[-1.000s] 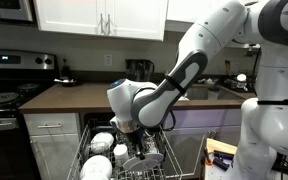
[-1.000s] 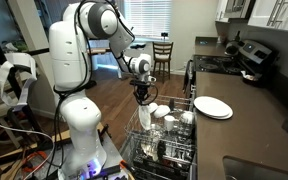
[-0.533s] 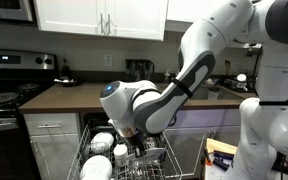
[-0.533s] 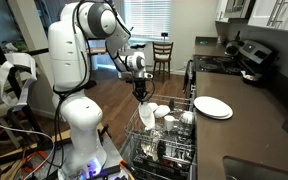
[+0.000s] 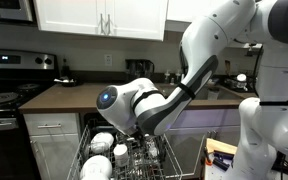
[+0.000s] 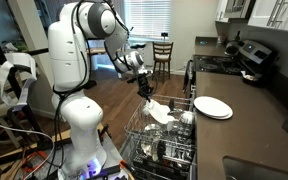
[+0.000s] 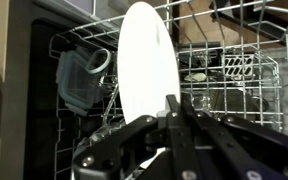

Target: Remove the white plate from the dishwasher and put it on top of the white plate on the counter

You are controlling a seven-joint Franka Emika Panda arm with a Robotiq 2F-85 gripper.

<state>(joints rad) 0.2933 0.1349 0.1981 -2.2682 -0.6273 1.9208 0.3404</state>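
We are seeing the gripper (image 7: 172, 104) clamping the white plate (image 7: 142, 60) by its rim over the dishwasher rack (image 7: 236, 38); second plate (image 6: 212, 107) sitting on worktop (image 6: 252, 138).

In the wrist view we see the top of the plate (image 7: 142, 65) just inside the upper edge, and its lower rim hides behind the gripper (image 7: 174, 102). In an exterior view the arm (image 5: 134, 105) covers the gripper, and the bottom edge cuts off the rack (image 5: 156, 156).

The tool (image 6: 144, 90) has tilted sideways, turning the gripped white plate (image 6: 157, 110) above the rack (image 6: 174, 135).
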